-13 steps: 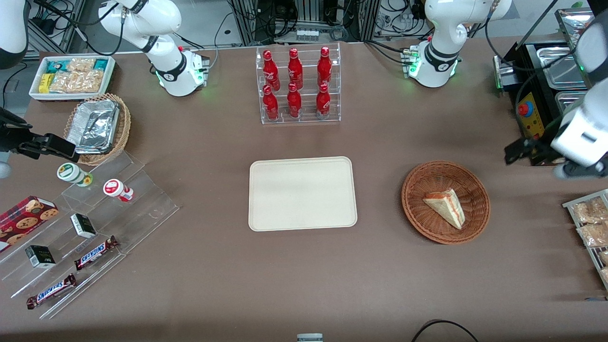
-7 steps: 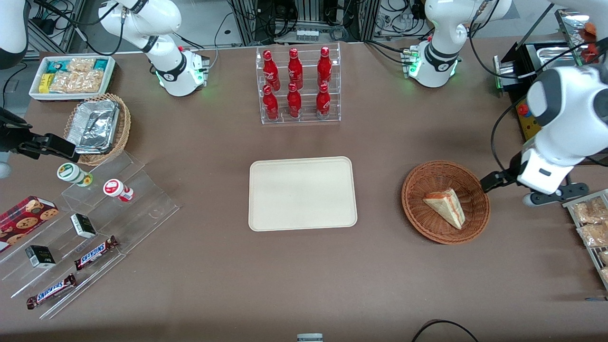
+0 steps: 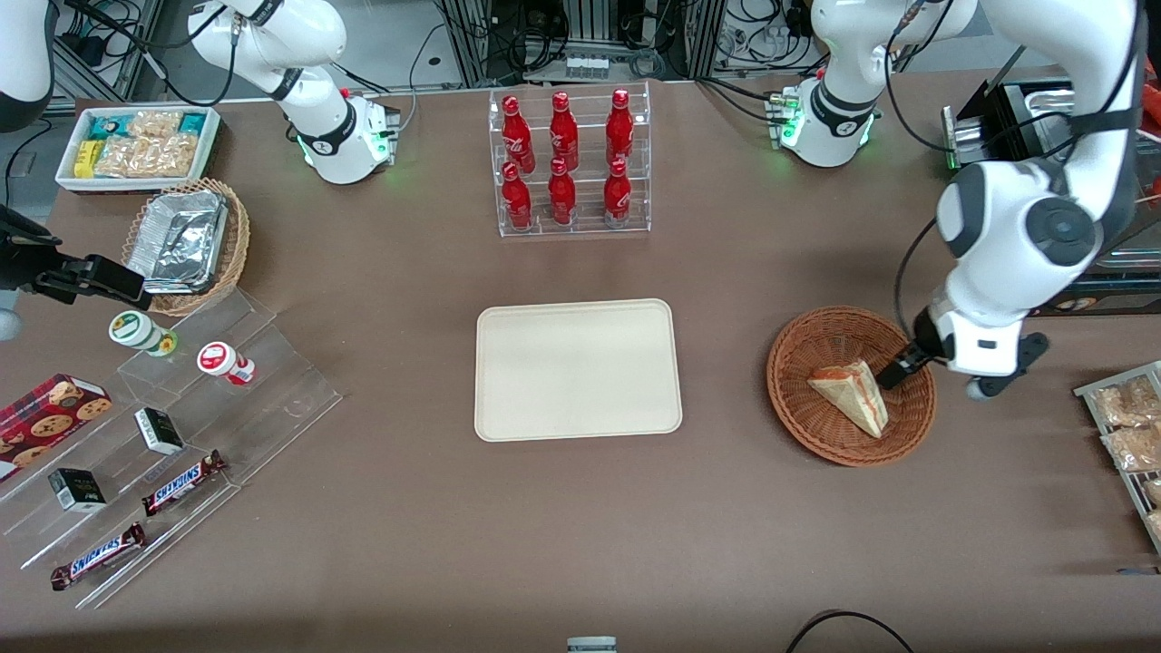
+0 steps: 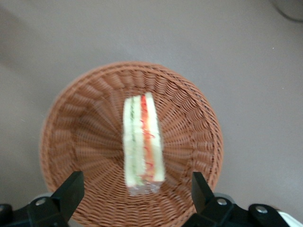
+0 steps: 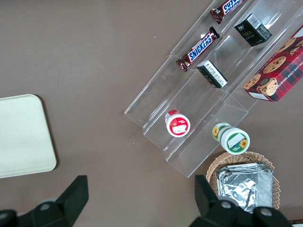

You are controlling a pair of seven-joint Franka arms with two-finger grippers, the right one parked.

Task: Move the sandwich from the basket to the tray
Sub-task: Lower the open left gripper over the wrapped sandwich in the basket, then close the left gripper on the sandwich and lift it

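The sandwich (image 3: 853,395), a pale triangular wedge with red and green filling along its cut edge (image 4: 142,138), lies in the round reddish-brown wicker basket (image 3: 798,399) (image 4: 85,142). My left gripper (image 3: 898,370) (image 4: 135,191) hovers above the basket's rim at the working arm's end, just beside the sandwich, open and holding nothing. Its black fingertips (image 4: 71,189) stand wide apart. The cream tray (image 3: 578,369) lies flat mid-table, bare, toward the parked arm from the basket.
A clear rack of red bottles (image 3: 567,161) stands farther from the front camera than the tray. A rack of packaged snacks (image 3: 1129,426) sits at the working arm's table edge, beside the basket. Acrylic steps with candy bars and cups (image 3: 172,426) and a foil-lined basket (image 3: 186,243) lie toward the parked arm's end.
The left arm has swung in from the table's edge toward the basket and lowered, bringing the gripper from outside the rim to above it, beside the sandwich. Sandwich, basket and tray have not moved.
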